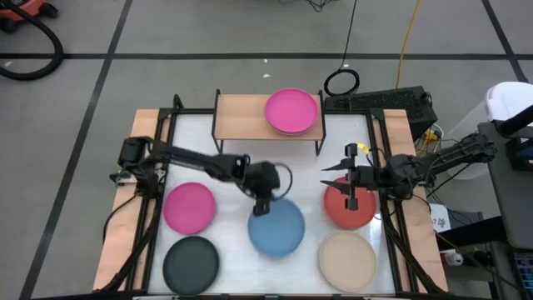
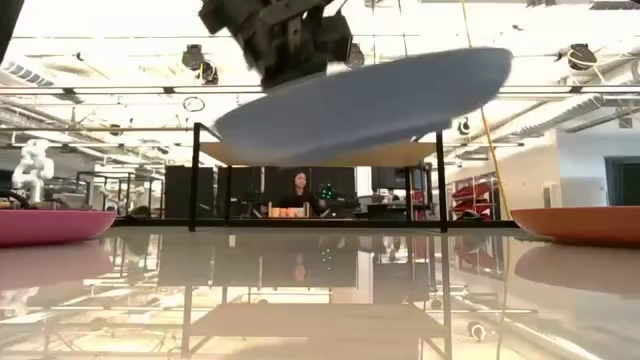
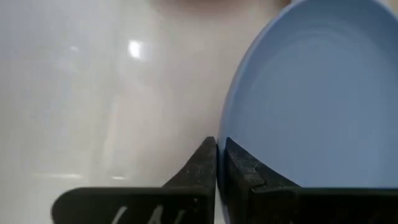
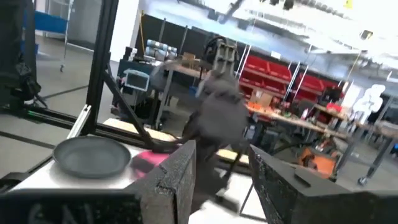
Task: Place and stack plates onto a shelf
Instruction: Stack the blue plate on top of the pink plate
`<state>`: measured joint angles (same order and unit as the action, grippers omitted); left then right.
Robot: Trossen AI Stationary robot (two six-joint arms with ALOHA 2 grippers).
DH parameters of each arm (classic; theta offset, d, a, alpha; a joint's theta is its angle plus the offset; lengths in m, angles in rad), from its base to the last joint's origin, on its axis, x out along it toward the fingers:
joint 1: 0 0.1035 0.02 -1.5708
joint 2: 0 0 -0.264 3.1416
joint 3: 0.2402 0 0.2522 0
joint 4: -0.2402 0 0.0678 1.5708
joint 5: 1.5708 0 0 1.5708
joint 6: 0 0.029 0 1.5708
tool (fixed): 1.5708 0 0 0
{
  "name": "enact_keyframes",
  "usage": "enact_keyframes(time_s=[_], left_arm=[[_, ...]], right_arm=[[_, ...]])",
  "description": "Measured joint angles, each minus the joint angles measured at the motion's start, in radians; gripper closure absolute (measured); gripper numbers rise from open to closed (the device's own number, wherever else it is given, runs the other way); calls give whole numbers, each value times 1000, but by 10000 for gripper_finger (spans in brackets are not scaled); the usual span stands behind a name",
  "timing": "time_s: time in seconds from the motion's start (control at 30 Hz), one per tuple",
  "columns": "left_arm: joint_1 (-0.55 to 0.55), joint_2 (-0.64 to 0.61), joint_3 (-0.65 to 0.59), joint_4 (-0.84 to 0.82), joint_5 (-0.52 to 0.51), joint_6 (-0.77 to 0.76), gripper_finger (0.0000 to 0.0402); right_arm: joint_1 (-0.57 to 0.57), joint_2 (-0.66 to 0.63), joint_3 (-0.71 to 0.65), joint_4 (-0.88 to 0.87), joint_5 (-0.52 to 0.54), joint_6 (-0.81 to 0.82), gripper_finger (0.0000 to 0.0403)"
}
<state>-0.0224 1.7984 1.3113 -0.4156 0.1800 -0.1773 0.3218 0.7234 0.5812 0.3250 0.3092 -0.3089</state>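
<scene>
A blue plate [image 1: 279, 232] is held up by my left gripper [image 1: 261, 198] in the middle of the table; in the low view the blue plate [image 2: 380, 98] hangs tilted in the air below that gripper [image 2: 290, 45]. The shelf [image 1: 241, 117] stands at the far edge with a magenta plate [image 1: 291, 111] resting flat on its right half. My right gripper [image 1: 335, 177] hovers open above the far-left edge of the red plate [image 1: 362, 212] and touches nothing. A second magenta plate [image 1: 189, 207], a black plate [image 1: 191, 262] and a beige plate [image 1: 347, 260] lie flat on the table. My left gripper pinches the blue plate's rim [image 3: 231, 134] between its two fingers, one finger [image 3: 202, 168] on the plate's outer side and the other on its inner face. It grips the far-side rim, slanting down from above. The plate is lifted clear of the table and tilted.
The shelf's left half [image 1: 237, 112] is bare wood. Black frame bars [image 1: 162, 142] run along the table's left and right sides. The red plate [image 2: 585, 225] and magenta plate [image 2: 50, 225] flank the lifted plate. A person sits in the room beyond the table [image 2: 298, 190].
</scene>
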Motion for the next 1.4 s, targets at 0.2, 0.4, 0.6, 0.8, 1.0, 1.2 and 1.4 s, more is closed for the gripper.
enact_keyframes(time_s=[0.2,0.4,0.6,0.8,1.0,1.2,1.4], left_arm=[[185,-90,238,-185,-154,153,392],[412,-94,424,-176,-168,230,392],[601,-20,512,-108,-29,202,392],[684,68,566,-114,69,169,392],[702,111,580,-112,81,168,392],[708,114,580,-129,75,173,368],[707,114,580,-133,73,219,328]], right_arm=[[25,-60,0,-8,1,-70,271],[27,-64,0,-23,5,-124,271],[25,-61,0,7,82,-200,271],[23,-58,0,58,88,-280,271],[3,-59,0,78,87,-298,271],[-2,-59,0,78,87,-283,271],[-2,-59,0,78,87,-254,271]])
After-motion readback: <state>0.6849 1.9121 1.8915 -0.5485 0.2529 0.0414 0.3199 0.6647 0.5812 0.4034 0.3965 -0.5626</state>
